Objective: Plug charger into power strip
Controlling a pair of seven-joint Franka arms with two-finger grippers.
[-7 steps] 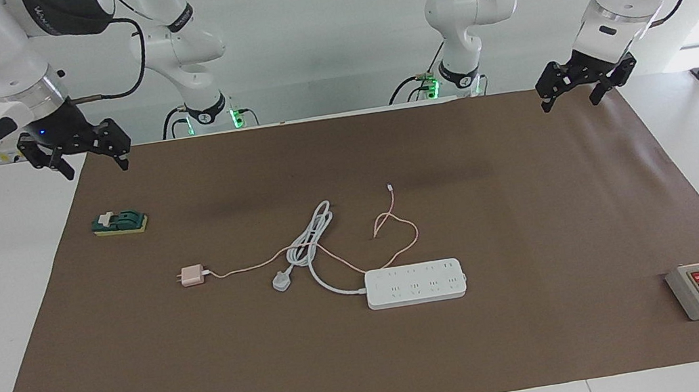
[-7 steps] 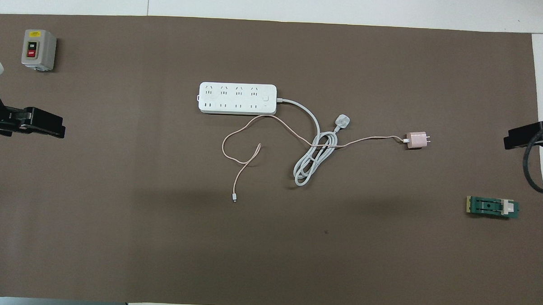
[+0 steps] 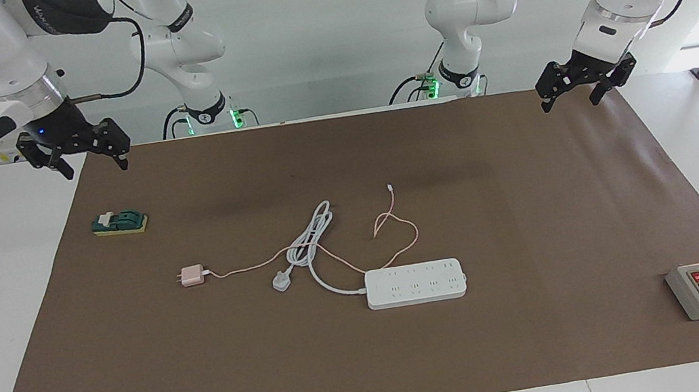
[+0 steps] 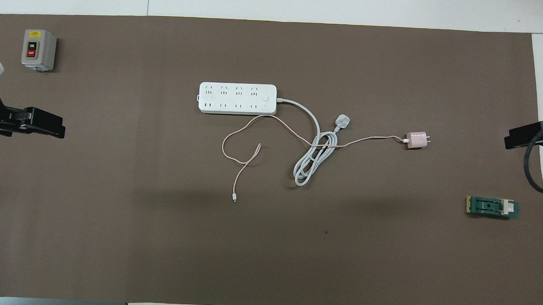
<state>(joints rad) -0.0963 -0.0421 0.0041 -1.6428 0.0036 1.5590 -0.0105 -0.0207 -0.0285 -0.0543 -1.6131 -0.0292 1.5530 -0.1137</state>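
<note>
While both arms wait raised over the desk's left and right sides, nothing of the task is done: the charger [image 3: 192, 275] lies loose on the desk, well apart from the strip [image 3: 416, 283], toward the right arm's end, its cable crossing the strip's coiled cord. The right gripper [image 3: 74, 147] and left gripper [image 3: 582, 81] hang with fingers spread and empty. Picking up, carrying and plugging in all remain.
</note>
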